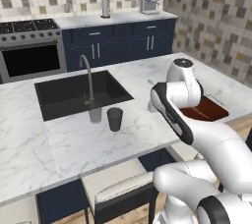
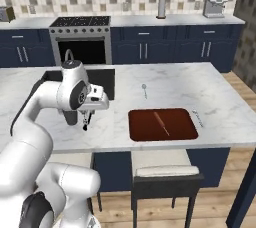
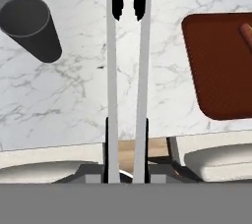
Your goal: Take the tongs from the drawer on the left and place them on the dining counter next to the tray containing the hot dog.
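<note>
My gripper (image 3: pixel 126 169) is shut on the tongs (image 3: pixel 112 70), two thin silver arms with black ends that run away from the hand. In the right base view the gripper (image 2: pixel 89 113) hangs over the dining counter (image 2: pixel 165 79) near its front edge, and the tongs (image 2: pixel 86 121) point down at the marble. The dark red tray (image 2: pixel 162 124) lies to the right with the thin hot dog (image 2: pixel 161 123) in it. The hand view shows the tray (image 3: pixel 221 66) apart from the tongs, and the hot dog (image 3: pixel 246 34) at its far edge. The back cabinets' navy drawers are shut; which is the task's drawer I cannot tell.
A dark cup (image 1: pixel 114 119) stands beside the black sink (image 1: pixel 78 93) and faucet (image 1: pixel 88 80), left of the tongs. A small spoon (image 2: pixel 144 88) lies behind the tray. Another small utensil (image 2: pixel 197 118) lies to the tray's right. White stools (image 2: pixel 167 171) stand under the counter's front edge.
</note>
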